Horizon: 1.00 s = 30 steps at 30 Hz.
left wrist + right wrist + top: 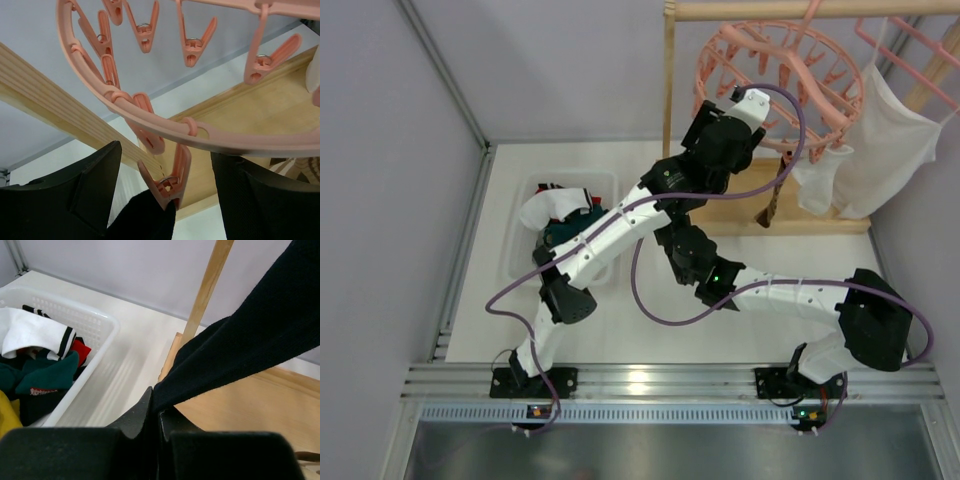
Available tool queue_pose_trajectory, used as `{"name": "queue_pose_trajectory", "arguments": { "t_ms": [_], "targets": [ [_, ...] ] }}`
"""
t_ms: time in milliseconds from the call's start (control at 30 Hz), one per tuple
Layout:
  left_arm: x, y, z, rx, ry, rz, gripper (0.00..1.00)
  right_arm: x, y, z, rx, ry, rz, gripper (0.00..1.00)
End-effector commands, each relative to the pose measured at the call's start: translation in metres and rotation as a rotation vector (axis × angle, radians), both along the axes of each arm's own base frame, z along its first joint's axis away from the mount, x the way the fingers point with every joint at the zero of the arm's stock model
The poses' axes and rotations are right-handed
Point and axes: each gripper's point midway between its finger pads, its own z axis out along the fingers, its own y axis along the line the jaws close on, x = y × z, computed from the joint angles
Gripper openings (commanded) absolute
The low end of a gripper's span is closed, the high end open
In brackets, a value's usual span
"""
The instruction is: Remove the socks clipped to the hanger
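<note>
The round pink hanger [780,80] hangs from the wooden rail with its ring of pegs [190,131]. A white sock [820,175] and a brown sock [772,200] hang clipped to it. My left gripper [167,167] is open just under the ring. Its jaws stand either side of a pink peg [170,182] that clips a black sock [145,220]. My right gripper [159,400] is shut on the lower end of that black sock [240,345], which stretches up and to the right. In the top view the left gripper [712,125] is at the ring's left edge.
A white basket [525,225] at the left holds loose socks: white [30,332], teal [45,375], red and yellow. The wooden rack post [205,290] and base [800,215] stand behind. A large white garment [885,150] hangs on a plain pink hanger at the right.
</note>
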Motion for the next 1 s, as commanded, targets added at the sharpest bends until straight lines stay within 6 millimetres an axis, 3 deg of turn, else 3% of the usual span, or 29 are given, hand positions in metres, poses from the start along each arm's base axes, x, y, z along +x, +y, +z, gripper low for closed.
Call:
{"name": "queue_pose_trajectory", "arguments": {
  "t_ms": [0, 367, 567, 700, 767, 800, 867, 900, 933, 967],
  "targets": [
    [0.013, 0.002, 0.001, -0.046, -0.013, 0.026, 0.75, -0.02, 0.027, 0.032, 0.037, -0.048, 0.129, 0.0],
    [0.022, -0.003, -0.002, -0.04, -0.023, 0.031, 0.51, -0.026, 0.028, 0.032, 0.048, -0.045, 0.165, 0.0],
    [0.021, -0.004, 0.003, -0.058, -0.026, 0.021, 0.28, -0.029, 0.022, 0.03, 0.063, -0.046, 0.162, 0.0],
    [0.02, -0.004, 0.004, -0.07, -0.021, 0.016, 0.2, -0.034, 0.012, 0.018, 0.079, -0.031, 0.159, 0.0],
    [0.019, -0.004, 0.006, -0.076, -0.023, 0.013, 0.2, -0.038, 0.006, 0.019, 0.104, -0.027, 0.164, 0.0],
    [0.018, -0.004, 0.004, -0.077, -0.017, 0.011, 0.22, -0.041, 0.002, 0.009, 0.092, -0.013, 0.167, 0.0],
    [0.015, -0.002, 0.005, -0.091, -0.009, 0.008, 0.33, -0.048, -0.007, 0.008, 0.103, 0.003, 0.18, 0.0],
    [0.014, -0.001, 0.006, -0.099, -0.006, 0.006, 0.39, -0.053, -0.011, -0.005, 0.083, 0.024, 0.194, 0.0],
    [0.012, 0.0, 0.008, -0.108, -0.004, 0.003, 0.51, -0.057, -0.015, -0.01, 0.094, 0.042, 0.202, 0.0],
    [0.009, 0.003, 0.015, -0.123, -0.007, 0.0, 0.52, -0.063, -0.016, -0.018, 0.085, 0.065, 0.228, 0.0]
  ]
}}
